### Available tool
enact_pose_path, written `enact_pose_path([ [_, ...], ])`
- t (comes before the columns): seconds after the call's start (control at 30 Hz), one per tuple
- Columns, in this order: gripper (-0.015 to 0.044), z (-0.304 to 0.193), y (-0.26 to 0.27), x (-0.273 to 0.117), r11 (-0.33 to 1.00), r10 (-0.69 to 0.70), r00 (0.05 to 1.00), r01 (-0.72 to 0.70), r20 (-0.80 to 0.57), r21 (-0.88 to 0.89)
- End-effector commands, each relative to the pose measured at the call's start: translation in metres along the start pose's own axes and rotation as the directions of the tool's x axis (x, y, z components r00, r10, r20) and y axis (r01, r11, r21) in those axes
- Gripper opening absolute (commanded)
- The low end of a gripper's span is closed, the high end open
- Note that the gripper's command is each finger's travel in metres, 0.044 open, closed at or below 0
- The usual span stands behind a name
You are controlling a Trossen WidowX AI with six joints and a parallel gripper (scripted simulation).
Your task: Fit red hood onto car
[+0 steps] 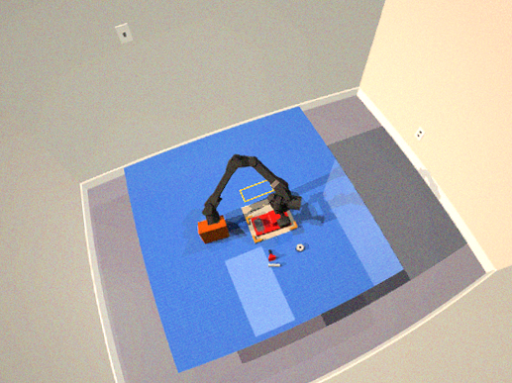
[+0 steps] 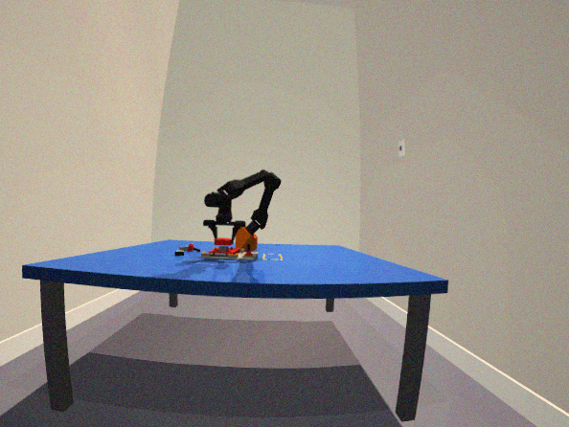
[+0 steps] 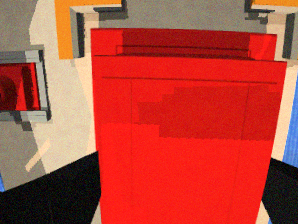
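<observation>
The red hood point(image 2: 223, 241) point(image 3: 185, 165) is held roughly level, just above the engine block point(image 2: 223, 248) on the chassis. My gripper point(image 2: 223, 238) is shut on the hood, with one black finger at each side of it. In the wrist view the hood hides the engine and most of the deck. The red chassis point(image 1: 266, 223) sits in the pale jig point(image 1: 275, 234) point(image 2: 206, 256), which has orange corners. A gap shows between hood and deck in the exterior view. The pegs and corner holes cannot be made out.
A small red part in a grey-rimmed pocket point(image 3: 44, 90) lies left of the hood. A red and black piece point(image 1: 271, 256), a white rod point(image 1: 274, 265) and a pale ring point(image 1: 300, 247) lie beside the jig. A yellow outline point(image 1: 244, 200) is on the opposite side.
</observation>
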State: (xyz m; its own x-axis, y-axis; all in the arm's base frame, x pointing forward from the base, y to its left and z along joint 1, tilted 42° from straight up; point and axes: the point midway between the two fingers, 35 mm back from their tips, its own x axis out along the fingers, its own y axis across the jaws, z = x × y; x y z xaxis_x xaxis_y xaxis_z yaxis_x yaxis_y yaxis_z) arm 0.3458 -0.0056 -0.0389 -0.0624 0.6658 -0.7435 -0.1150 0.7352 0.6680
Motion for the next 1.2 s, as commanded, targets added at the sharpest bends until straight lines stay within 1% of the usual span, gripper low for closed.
enact_pose_path([
  [0.0, 0.0, 0.0005, -0.0017, 0.0043, 1.0, 0.004, 1.0, -0.004, 0.011, 0.006],
  [1.17, 0.0, -0.0008, -0.0019, 0.0079, 1.0, 0.006, 1.0, -0.006, 0.008, 0.007],
])
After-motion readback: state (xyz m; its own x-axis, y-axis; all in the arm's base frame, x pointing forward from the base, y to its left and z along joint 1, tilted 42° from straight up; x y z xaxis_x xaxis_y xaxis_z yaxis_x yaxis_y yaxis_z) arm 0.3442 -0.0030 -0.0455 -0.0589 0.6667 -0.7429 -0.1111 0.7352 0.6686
